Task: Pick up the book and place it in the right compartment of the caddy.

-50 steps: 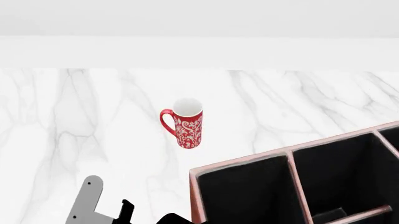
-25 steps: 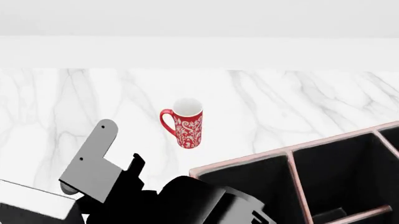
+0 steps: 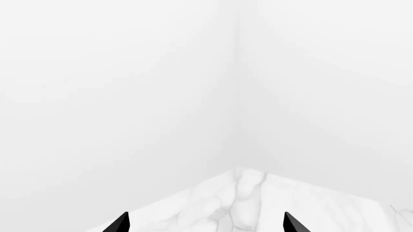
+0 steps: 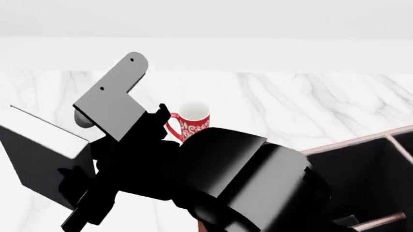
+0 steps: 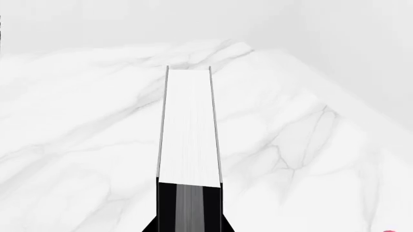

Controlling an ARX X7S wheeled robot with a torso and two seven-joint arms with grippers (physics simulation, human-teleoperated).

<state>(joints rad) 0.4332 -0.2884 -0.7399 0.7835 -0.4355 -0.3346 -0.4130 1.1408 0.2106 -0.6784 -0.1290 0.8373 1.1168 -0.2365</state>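
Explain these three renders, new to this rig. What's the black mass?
It is a simulated two-armed robot at a marble counter. The wide picture comes from its head camera; the black mass is its right arm reaching across the view, carrying the book. The other two cameras sit on the wrists. The right wrist view looks along the book's white page edge, clamped in the right hand. The left wrist view shows the left hand open and empty, facing a wall corner. On the counter: a red mug, partly hidden, and the caddy.
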